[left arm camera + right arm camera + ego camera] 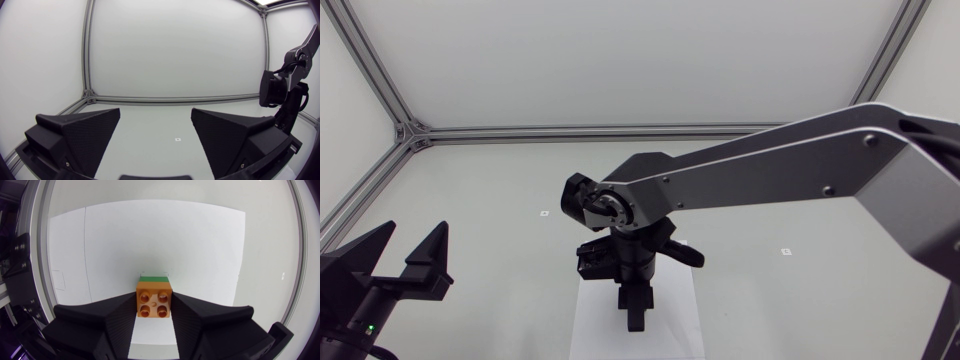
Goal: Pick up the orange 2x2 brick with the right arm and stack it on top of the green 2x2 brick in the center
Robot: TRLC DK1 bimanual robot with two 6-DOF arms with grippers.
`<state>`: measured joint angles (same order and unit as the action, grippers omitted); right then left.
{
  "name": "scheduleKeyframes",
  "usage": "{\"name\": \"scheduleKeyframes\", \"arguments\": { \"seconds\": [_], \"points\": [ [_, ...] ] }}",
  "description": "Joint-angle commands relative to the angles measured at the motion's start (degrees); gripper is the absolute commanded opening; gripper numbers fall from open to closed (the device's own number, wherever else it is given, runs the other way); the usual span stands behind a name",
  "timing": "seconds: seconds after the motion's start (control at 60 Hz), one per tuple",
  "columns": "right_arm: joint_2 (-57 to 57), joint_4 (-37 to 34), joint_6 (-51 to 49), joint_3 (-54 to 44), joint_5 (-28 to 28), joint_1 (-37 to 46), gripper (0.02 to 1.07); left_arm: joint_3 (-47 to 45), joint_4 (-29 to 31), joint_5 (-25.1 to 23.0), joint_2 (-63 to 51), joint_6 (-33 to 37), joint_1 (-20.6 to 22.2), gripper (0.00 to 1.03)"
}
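Orange 2x2 brick (154,298) is clamped in the right gripper (634,318), a black wedge finger pressed to each side, and only the right wrist view shows it. From overhead the brick is hidden under the arm.

The matte pale table (520,180) carries everything. The right arm (770,165) is a long silver-grey link with black joints. It comes in from the right side and stretches to the middle, wrist turned straight down over a smooth white paper sheet (665,320).

The left gripper (156,117) is held well above the table's near left corner, well apart from the sheet. Its own wrist view shows two broad, finely textured wedges standing wide apart with nothing between them, and the right arm off to one side.

Back on the right wrist view: four round studs on glossy orange plastic, and just beyond its far edge a thin strip of the green 2x2 brick (154,278), at the sheet's centre. Whether orange rests on green, I cannot tell.
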<state>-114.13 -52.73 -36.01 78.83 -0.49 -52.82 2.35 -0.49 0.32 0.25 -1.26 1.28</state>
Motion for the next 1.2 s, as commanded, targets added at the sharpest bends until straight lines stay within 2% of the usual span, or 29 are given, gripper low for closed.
{"name": "scheduleKeyframes", "arguments": {
  "seconds": [0.0,0.133,0.317,0.483,0.617,0.667,0.767,0.833,0.933,1.017,1.183],
  "points": [
    [-2.07,-1.32,-0.38,0.45,-0.48,-0.53,0.46,-2.35,0.84,-0.23,0.45,0.73,-0.31,0.99],
    [-2.07,-1.23,-0.20,0.45,-0.48,-0.62,0.49,-2.35,0.84,-0.23,0.45,0.73,-0.31,0.99],
    [-1.80,-0.44,0.24,0.54,-0.48,-0.62,0.62,-2.35,0.76,-0.23,0.45,0.73,-0.31,0.99],
    [-1.89,0.26,0.33,0.10,-0.39,-0.62,0.63,-2.35,0.76,-0.23,0.45,0.73,-0.31,0.99],
    [-2.15,0.43,0.33,-0.25,-0.30,-0.71,0.55,-2.35,0.84,-0.23,0.45,0.73,-0.31,0.99],
    [-2.24,0.52,0.24,-0.34,-0.12,-0.62,0.48,-2.35,0.84,-0.23,0.45,0.73,-0.31,0.99],
    [-2.33,0.96,0.15,-0.60,-0.12,-0.62,0.46,-2.35,0.76,-0.23,0.45,0.73,-0.31,0.99],
    [-2.42,1.05,0.06,-0.34,-0.04,-0.62,0.39,-2.35,0.76,-0.23,0.45,0.73,-0.31,0.99],
    [-2.42,1.05,0.06,0.01,0.05,-0.80,0.39,-2.35,0.84,-0.23,0.45,0.73,-0.31,0.99],
    [-2.42,1.05,0.06,0.27,0.14,-0.80,0.34,-2.35,0.84,-0.23,0.45,0.73,-0.31,0.99],
    [-2.42,0.96,0.15,1.07,0.23,-0.88,0.34,-2.35,0.84,-0.23,0.45,0.73,-0.31,0.99]
  ]
}}
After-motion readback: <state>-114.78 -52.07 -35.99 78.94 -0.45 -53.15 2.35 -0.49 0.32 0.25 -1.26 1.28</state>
